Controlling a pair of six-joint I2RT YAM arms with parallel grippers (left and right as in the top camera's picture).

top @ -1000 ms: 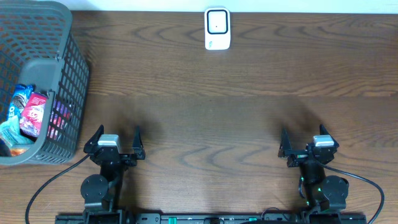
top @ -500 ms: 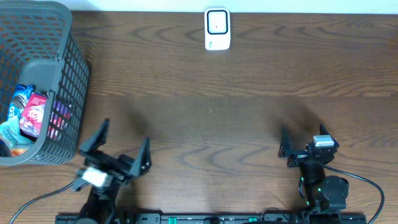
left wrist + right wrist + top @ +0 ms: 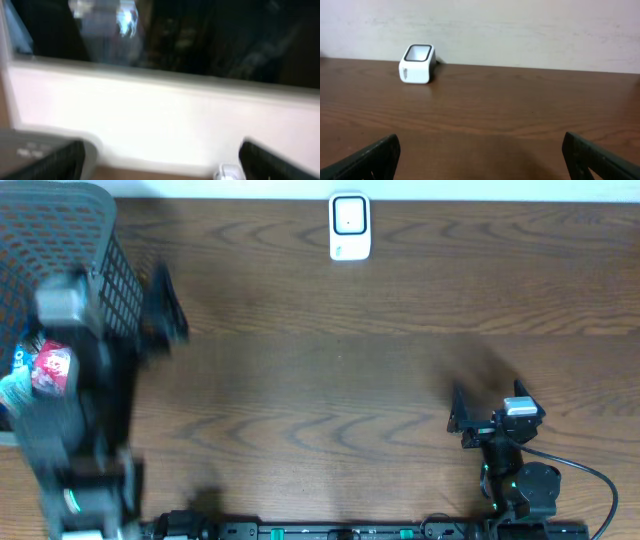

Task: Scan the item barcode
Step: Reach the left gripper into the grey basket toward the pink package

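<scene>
Several snack packets, a red one among them, lie in the grey mesh basket at the table's left. The white barcode scanner stands at the far middle edge and shows as the scanner in the right wrist view. My left gripper is raised and motion-blurred beside the basket's right wall, jaws wide apart and empty. In its own blurred view the left gripper faces the wall, with the scanner low at right. My right gripper rests open and empty at the near right, shown as the right gripper over bare wood.
The dark wooden table spans the view and a pale wall runs behind its far edge. A black cable loops near the right arm's base.
The left arm has swung up from the near edge toward the basket, its gripper still wide. The right arm has stayed put.
</scene>
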